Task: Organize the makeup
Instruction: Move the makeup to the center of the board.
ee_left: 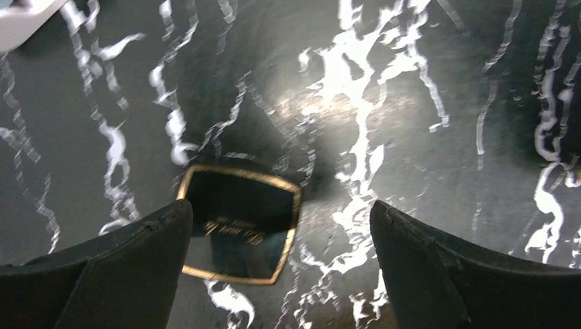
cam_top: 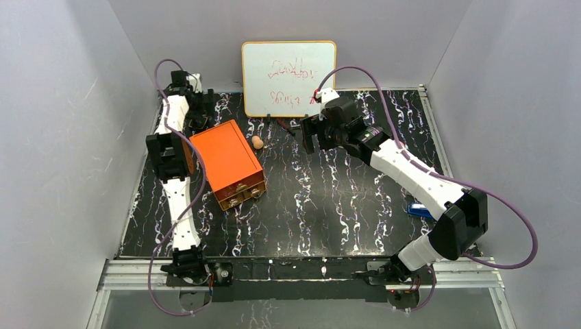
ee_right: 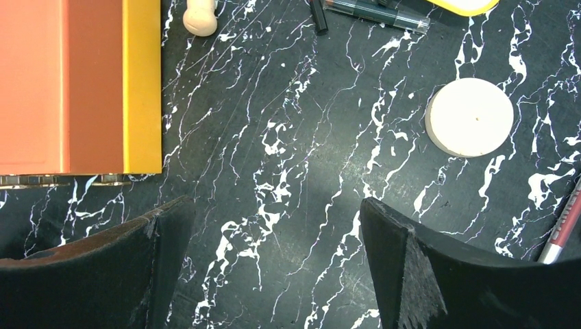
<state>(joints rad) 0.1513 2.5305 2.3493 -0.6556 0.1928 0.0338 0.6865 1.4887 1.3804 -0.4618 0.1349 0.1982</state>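
Observation:
The black square compact (ee_left: 240, 223) with a gold rim lies flat on the marbled table, just under my open left gripper (ee_left: 281, 226) and close to its left finger. That gripper (cam_top: 201, 103) hovers at the back left corner. A tan egg-shaped sponge (cam_top: 257, 142) rests beside the orange box. My right gripper (ee_right: 274, 233) is open over bare table at the back middle (cam_top: 312, 135). Ahead of it lie the sponge (ee_right: 200, 17), a flat round pale disc (ee_right: 469, 116), dark sticks (ee_right: 377, 14) and a reddish pencil (ee_right: 562, 229).
The orange box with clear drawers (cam_top: 227, 164) stands left of centre, its drawers facing the near edge. A whiteboard (cam_top: 289, 79) leans on the back wall. A blue object (cam_top: 418, 210) lies under the right arm's elbow. Grey walls close in three sides.

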